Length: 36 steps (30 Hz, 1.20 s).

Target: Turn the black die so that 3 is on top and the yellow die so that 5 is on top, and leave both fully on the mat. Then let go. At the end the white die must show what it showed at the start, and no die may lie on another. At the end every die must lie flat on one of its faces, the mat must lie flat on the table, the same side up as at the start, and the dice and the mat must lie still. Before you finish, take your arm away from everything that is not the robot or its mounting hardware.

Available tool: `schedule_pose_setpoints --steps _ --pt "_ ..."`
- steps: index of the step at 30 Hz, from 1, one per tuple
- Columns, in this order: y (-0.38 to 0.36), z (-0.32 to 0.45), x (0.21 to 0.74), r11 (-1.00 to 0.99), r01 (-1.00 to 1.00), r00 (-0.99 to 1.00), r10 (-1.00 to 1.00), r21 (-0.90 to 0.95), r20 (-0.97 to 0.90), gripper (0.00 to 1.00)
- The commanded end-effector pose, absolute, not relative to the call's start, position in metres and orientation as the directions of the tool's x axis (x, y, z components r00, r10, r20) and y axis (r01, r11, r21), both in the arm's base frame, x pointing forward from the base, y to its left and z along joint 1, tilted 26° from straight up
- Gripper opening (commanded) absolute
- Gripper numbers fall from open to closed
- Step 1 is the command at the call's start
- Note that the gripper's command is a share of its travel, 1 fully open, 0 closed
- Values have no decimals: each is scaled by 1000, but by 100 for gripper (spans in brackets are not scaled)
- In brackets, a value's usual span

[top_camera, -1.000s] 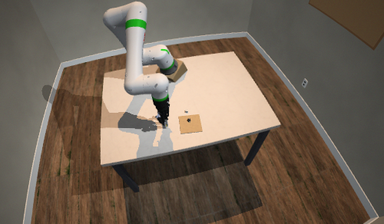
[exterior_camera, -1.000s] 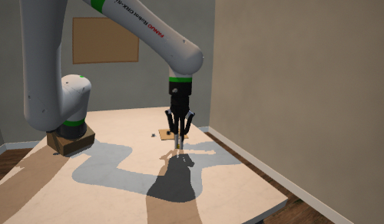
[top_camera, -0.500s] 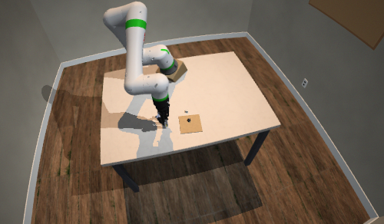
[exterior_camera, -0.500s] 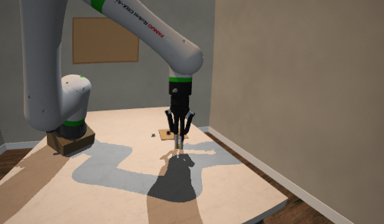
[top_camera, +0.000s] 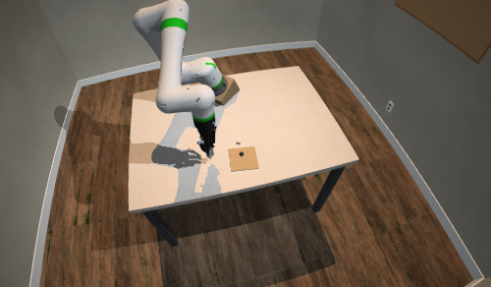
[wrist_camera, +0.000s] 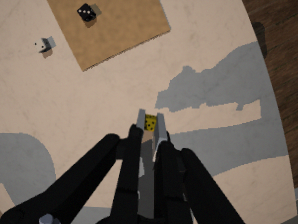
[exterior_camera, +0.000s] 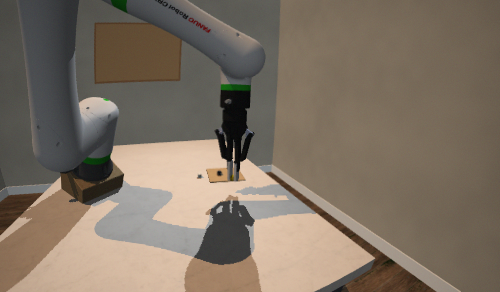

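Note:
My gripper [top_camera: 210,156] [exterior_camera: 233,179] [wrist_camera: 149,120] is shut on the yellow die [wrist_camera: 150,123], between the fingertips, held above the table beside the mat. Several dark pips show on the die's face in the wrist view; I cannot count them surely. The mat [top_camera: 248,164] [exterior_camera: 215,179] [wrist_camera: 115,40] lies flat. The black die [top_camera: 242,154] [exterior_camera: 219,173] [wrist_camera: 86,12] rests on it; its upper face seems to show three white pips in a row in the wrist view. The white die [top_camera: 238,143] [exterior_camera: 199,176] [wrist_camera: 42,45] lies on the table just off the mat; its pips are too small to read surely.
The pale table [top_camera: 291,113] [exterior_camera: 156,160] [wrist_camera: 210,30] carries the arm's brown base block [top_camera: 230,89] [exterior_camera: 98,187]. Shadows of the arm and gripper fall on the table near the fingers. The table's edge shows at the right of the wrist view.

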<state>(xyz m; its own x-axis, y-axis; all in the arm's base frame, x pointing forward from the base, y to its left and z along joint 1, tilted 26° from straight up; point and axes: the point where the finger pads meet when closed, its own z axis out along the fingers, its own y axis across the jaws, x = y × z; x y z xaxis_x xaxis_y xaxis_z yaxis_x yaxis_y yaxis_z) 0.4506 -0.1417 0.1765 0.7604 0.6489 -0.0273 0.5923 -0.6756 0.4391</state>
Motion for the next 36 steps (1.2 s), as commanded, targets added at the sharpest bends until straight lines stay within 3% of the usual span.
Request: schedule_pose_setpoints --steps 1,21,36 --pt "-133 198 444 -676 592 761 649 439 -28 7" --pt "-121 222 439 -686 581 769 638 439 -21 7" --pt "-32 202 484 -899 189 947 273 395 168 7"
